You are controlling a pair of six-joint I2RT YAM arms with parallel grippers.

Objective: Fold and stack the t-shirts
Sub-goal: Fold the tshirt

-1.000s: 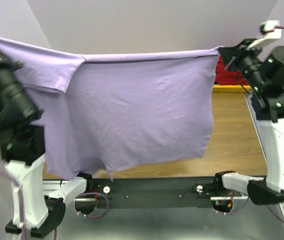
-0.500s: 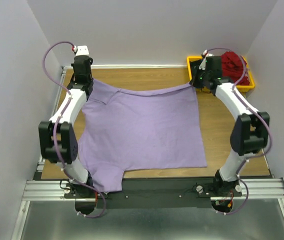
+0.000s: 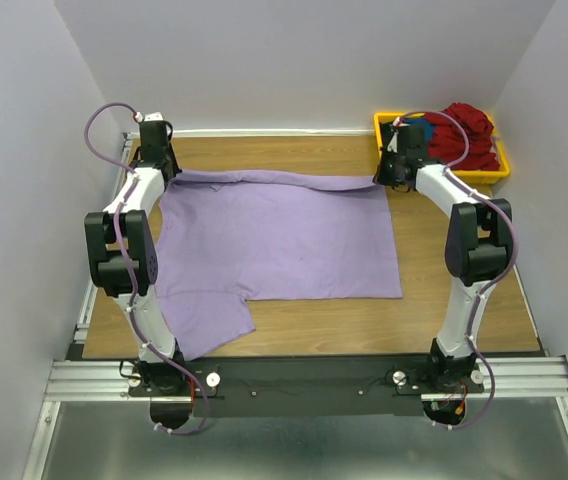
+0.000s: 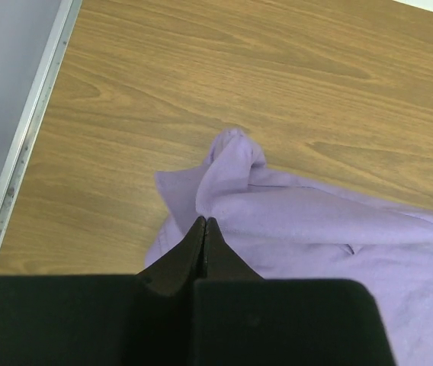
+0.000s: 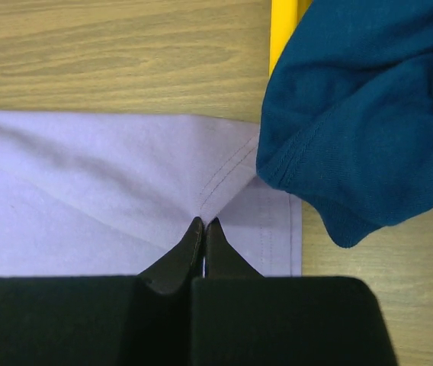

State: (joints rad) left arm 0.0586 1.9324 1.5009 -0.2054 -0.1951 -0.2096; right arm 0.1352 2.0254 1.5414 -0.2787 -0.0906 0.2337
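Note:
The large lavender t-shirt [image 3: 284, 240] lies mostly spread on the wooden table [image 3: 378, 288], with one sleeve near the front left. My left gripper [image 3: 162, 172] is shut on its far left corner, and the left wrist view shows the tips [image 4: 205, 221] pinching a bunched fold of lavender cloth [image 4: 315, 221]. My right gripper [image 3: 385, 180] is shut on the far right corner, and the right wrist view shows the tips [image 5: 203, 223] pinching the stitched hem [image 5: 87, 175]. Dark red shirts [image 3: 464, 135] are piled in the bin. A blue shirt [image 5: 361, 99] hangs over the bin's edge next to the right gripper.
The yellow plastic bin [image 3: 499, 172] stands at the far right corner of the table, and its rim [image 5: 281, 30] shows just beyond my right gripper. Grey walls close in the table on the left, back and right. The metal rail with the arm bases runs along the near edge.
The lavender shirt was held up stretched in the air. Both arms have swung far and down, and most of it now lies on the table, with its far edge held a little above it, still gripped at both far corners.

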